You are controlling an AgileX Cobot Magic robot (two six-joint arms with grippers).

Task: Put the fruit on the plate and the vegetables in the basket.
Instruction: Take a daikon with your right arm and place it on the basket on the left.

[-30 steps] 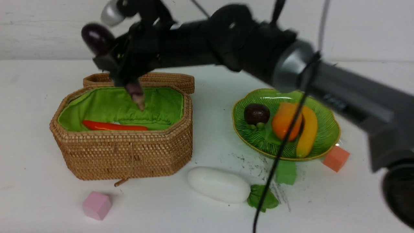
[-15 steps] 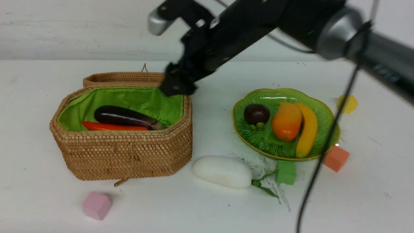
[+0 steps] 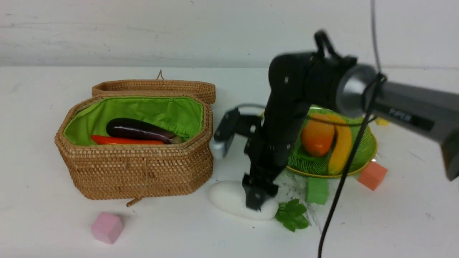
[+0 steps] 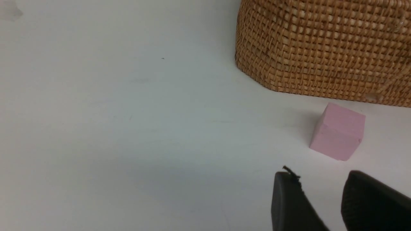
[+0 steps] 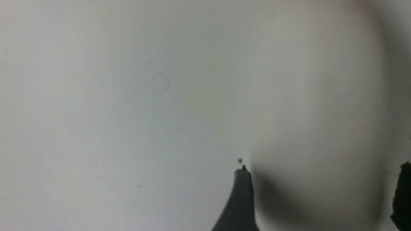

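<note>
A: State the position of the radish (image 3: pixel 229 200).
B: It lies on the tabletop (image 3: pixel 172 229), between the parted fingers of the right gripper (image 5: pixel 321 192).
A: Right gripper state?
B: Jaws wide, one on either side of the radish; contact cannot be confirmed.
A: Adjacent items?
B: The green cube (image 3: pixel 317 191) sits near the radish's leaves (image 3: pixel 292 215). The basket (image 3: pixel 140 172) contains the eggplant (image 3: pixel 138 129) and pepper (image 3: pixel 125 140).
A: Left gripper (image 4: pixel 321 171)?
B: Fingers slightly apart, near the pink cube (image 4: pixel 338 131).

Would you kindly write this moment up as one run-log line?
right gripper: open, astride radish | radish: on table | eggplant, red pepper: in basket
</note>
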